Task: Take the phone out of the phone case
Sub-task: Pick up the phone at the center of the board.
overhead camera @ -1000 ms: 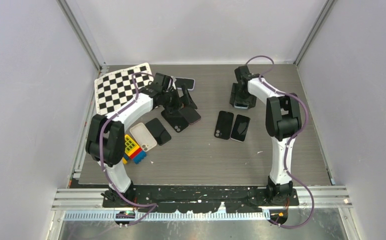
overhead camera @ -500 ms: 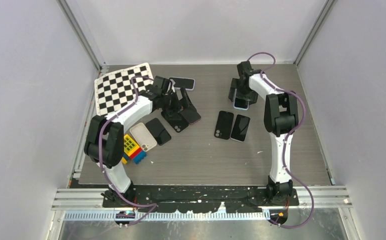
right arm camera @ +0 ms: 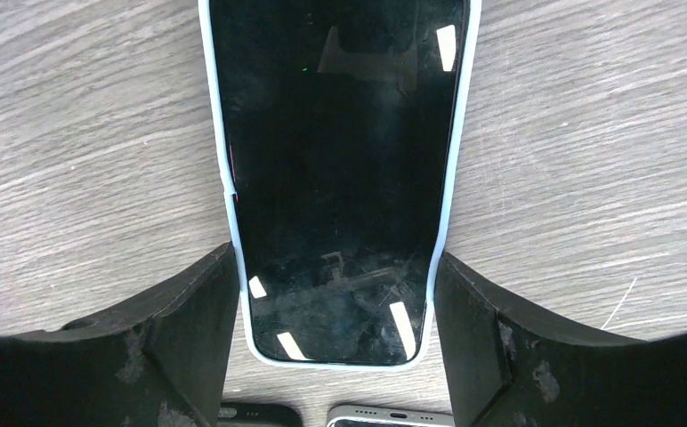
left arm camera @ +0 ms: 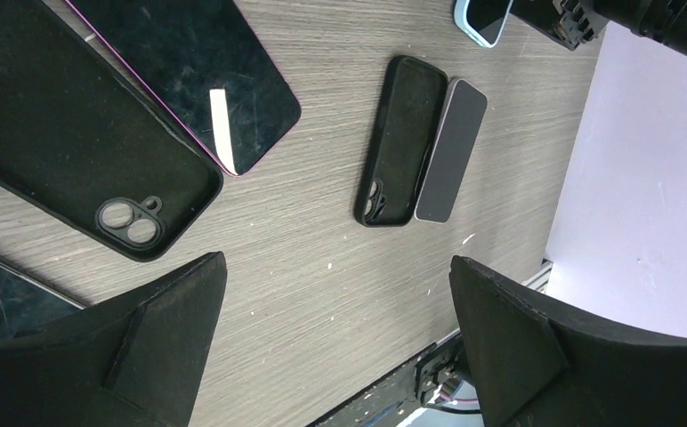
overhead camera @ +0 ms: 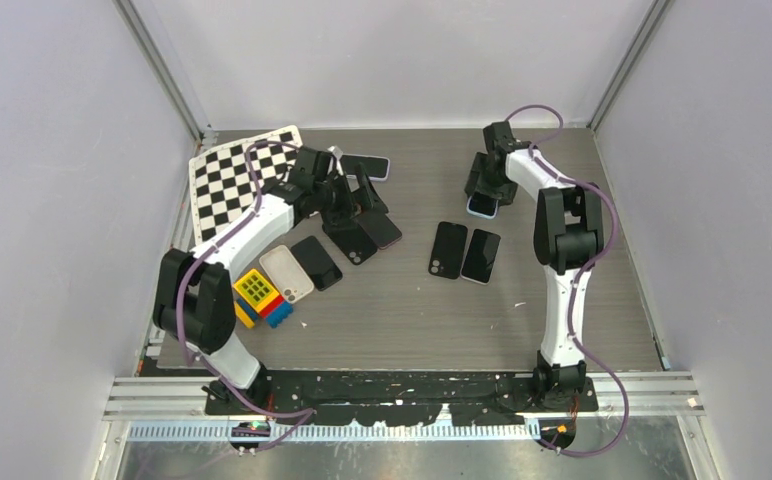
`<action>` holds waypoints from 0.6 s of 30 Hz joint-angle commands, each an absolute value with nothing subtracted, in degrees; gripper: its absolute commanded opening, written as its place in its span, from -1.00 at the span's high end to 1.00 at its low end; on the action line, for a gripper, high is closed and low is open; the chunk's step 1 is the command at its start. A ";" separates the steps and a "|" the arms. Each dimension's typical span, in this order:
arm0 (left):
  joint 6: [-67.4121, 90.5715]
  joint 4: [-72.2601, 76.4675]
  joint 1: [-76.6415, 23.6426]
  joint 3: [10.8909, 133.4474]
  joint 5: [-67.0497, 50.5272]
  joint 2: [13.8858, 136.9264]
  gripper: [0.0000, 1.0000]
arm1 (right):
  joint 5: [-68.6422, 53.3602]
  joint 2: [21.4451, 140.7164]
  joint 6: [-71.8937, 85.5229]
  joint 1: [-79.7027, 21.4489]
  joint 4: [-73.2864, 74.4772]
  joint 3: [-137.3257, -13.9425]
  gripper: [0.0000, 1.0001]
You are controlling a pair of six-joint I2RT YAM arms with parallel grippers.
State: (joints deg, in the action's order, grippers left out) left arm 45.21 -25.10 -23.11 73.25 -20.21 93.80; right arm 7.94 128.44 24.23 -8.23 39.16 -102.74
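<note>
A phone [right arm camera: 340, 160] with a dark screen sits in a light-blue phone case [right arm camera: 233, 222] on the table at the back right. My right gripper [right arm camera: 333, 260] is shut on it, one finger against each long side of the case near its end. In the top view that gripper [overhead camera: 489, 185] stands over the cased phone [overhead camera: 480, 208]. My left gripper [left arm camera: 335, 267] hangs open over bare table with nothing between its fingers. In the top view it [overhead camera: 362, 195] is at the back left, among several dark phones and cases.
A black case [overhead camera: 448, 249] and a phone [overhead camera: 481, 256] lie side by side mid-table. A black case [left arm camera: 82, 151] and a pink-edged phone [left arm camera: 189, 71] lie by the left gripper. A checkerboard [overhead camera: 237, 175], a beige case [overhead camera: 286, 272] and toy blocks [overhead camera: 259, 295] sit at the left.
The right wrist shifted slightly toward the back wall, and its fingers now grip the blue case's sides. The left arm's elbow swung left, uncovering more of the toy blocks.
</note>
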 commanded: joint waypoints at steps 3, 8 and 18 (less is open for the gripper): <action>42.34 -23.60 -22.71 72.84 -17.81 89.37 -0.99 | -4.34 117.61 27.57 -7.21 25.52 -97.41 0.25; 41.22 -23.41 -22.39 72.26 -15.75 86.24 -0.99 | -14.78 111.09 30.12 -7.87 17.70 -93.04 0.27; 33.13 -14.45 -21.62 70.67 -14.65 75.93 -0.99 | -22.30 96.09 29.13 -19.39 8.50 -80.76 0.28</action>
